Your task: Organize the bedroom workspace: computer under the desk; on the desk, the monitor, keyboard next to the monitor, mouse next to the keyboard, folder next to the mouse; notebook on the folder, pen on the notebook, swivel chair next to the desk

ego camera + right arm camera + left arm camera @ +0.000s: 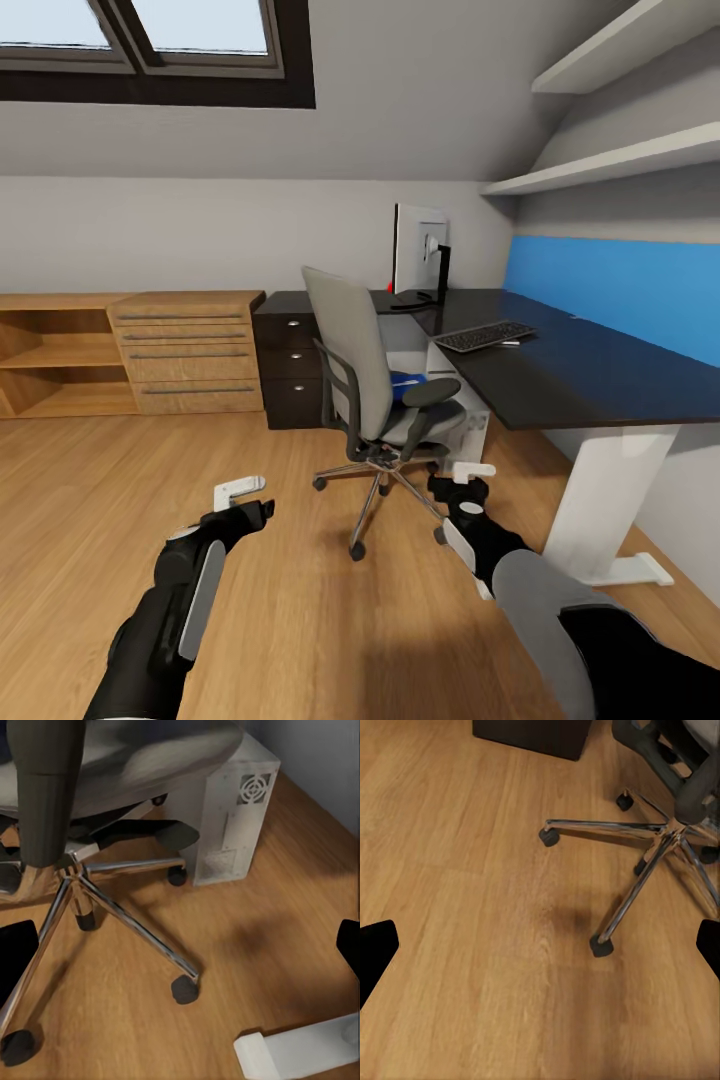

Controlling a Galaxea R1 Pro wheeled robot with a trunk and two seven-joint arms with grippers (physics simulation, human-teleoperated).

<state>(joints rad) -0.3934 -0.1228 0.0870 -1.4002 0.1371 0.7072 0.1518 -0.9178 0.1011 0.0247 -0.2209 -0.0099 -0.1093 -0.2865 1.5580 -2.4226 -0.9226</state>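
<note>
head view shows the folder [404, 384] on the swivel chair [377, 372] seat, keyboard [485, 335] and monitor [418, 250] on the surface [560, 370]; right wrist view reveals the computer [229, 814] beneath it. both pincers, left [240, 492] and right [473, 470], are spread open, empty.

Bright, even daylight, soft floor shadows

Both arms are black with pale grey panels along the forearms — the right arm [560, 610] broader and greyer near its elbow — each ending in black jaws.
</note>
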